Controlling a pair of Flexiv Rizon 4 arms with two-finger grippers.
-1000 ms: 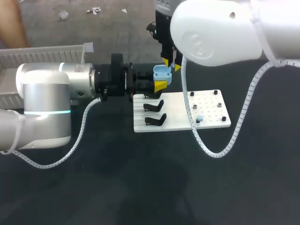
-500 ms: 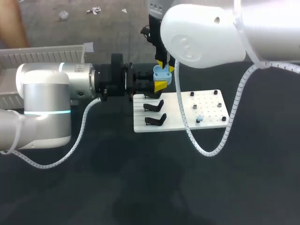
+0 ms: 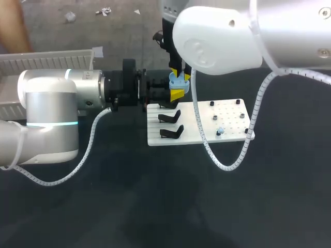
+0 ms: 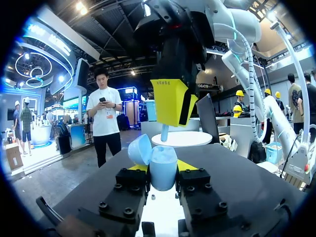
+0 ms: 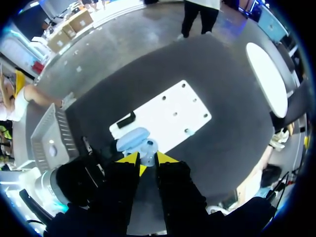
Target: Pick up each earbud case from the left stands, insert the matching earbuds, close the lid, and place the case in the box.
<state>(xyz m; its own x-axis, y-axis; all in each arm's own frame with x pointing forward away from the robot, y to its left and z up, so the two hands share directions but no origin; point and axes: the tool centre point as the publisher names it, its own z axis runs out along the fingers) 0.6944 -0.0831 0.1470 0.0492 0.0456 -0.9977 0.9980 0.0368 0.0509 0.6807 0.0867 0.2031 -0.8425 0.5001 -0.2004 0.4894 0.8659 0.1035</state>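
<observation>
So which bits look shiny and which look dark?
Head view: the right arm gleams white, the table is dark. Left wrist view: the blue case is softly lit. Right wrist view: the white board glares, the right gripper is dark behind its yellow tips.

We hold the blue case (image 3: 179, 80) in our left gripper (image 3: 176, 87) at the white board's (image 3: 230, 124) far corner (three black stands (image 3: 170, 117) on it), our right gripper (image 3: 181, 73) just above.

No text can be read; a yellow fingertip (image 4: 169, 101) bears one small dark line, illegible.
</observation>
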